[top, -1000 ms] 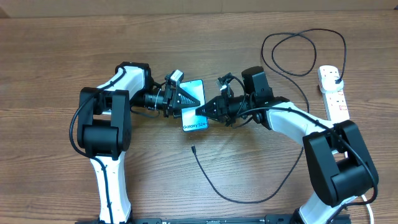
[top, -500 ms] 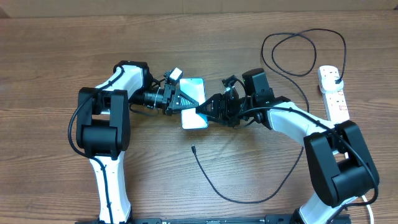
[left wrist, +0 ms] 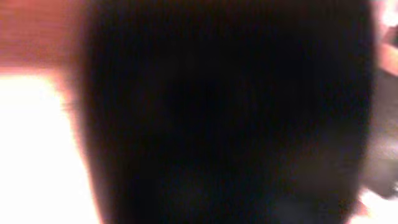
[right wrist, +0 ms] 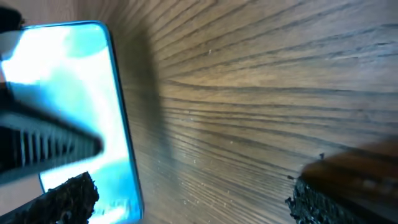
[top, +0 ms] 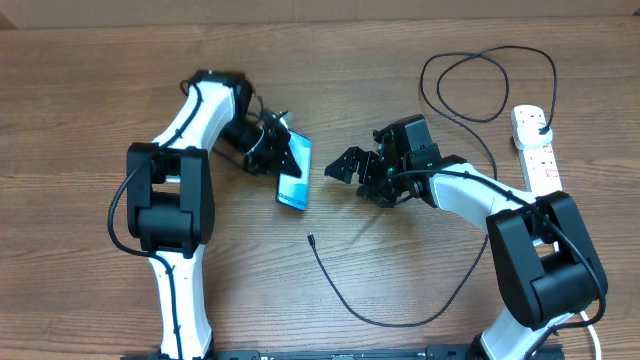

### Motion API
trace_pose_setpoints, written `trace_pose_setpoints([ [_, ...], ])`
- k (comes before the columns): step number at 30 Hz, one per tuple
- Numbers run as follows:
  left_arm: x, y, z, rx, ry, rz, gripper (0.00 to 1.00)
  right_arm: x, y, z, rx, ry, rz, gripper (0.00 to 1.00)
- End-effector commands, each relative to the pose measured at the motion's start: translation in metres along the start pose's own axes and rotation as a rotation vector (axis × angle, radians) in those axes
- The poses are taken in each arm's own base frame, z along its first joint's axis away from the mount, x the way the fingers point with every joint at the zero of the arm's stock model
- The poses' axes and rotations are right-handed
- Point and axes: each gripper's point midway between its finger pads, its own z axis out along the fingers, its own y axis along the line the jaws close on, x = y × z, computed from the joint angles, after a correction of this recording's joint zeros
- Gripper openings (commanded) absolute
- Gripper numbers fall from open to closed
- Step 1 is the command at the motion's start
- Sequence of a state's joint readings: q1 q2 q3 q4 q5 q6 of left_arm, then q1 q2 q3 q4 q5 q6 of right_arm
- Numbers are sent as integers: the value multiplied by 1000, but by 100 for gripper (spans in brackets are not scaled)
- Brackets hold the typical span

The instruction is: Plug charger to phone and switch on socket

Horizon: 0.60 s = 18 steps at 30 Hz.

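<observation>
On the wooden table (top: pixel 80 80) almost nothing of the task is finished.

Socket (top: pixel 538 160): white strip at the far right edge. A black plug sits in its top end, so the mains end looks done. The red switches are too small to read as on or off, so count switching as left to do.

Phone (top: pixel 293 175): centre-left, lifted and tilted on a long edge, screen lit light blue. It is clamped in the left gripper (top: pixel 276 152) (left wrist view is a dark blur, no help; right wrist view shows a dark finger across the glass).

Right gripper (top: pixel 342 166): just right of the phone and apart from it, fingers spread wide, holding nothing.

Charger (top: pixel 400 323): thin black cable that loops near the socket, runs along the table front, then climbs toward the phone. Its connector tip (top: pixel 311 238) lies loose on the wood below the phone, near but not touching, with nothing holding it.

Left to do, my read: pick up the tip, seat it in the phone port, flip the switch. The port itself is not visible.
</observation>
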State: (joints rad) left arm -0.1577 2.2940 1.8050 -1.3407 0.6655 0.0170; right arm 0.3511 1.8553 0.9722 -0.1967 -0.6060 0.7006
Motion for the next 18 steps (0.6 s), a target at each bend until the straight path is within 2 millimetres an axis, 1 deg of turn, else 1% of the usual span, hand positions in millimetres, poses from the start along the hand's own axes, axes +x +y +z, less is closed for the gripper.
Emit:
trace_pose_setpoints([
  [1,-9,31,-10,-370,-81,-151,4,-5,-6,1,22,-22,13,100],
  [4,-16,33,-2,-487,-123,-148,4,-5,-5,1,22,-22,13,100],
  [8,-13,25,9,-589,-128,-112,4,-5,-6,1,23,-23,10,100],
  [9,-12,24,11,-598,-127,-104,4,-5,-6,1,23,-23,10,100],
  [11,-11,23,12,-610,-126,-106,11,-7,-7,1,31,-31,10,100],
  [14,-8,23,12,-619,-122,-122,14,-7,-7,1,33,-33,10,100],
  [16,-7,24,12,-620,-119,-134,17,-7,-7,1,33,-33,10,100],
  [18,-6,24,12,-621,-118,-135,17,-7,-7,1,33,-33,10,100],
])
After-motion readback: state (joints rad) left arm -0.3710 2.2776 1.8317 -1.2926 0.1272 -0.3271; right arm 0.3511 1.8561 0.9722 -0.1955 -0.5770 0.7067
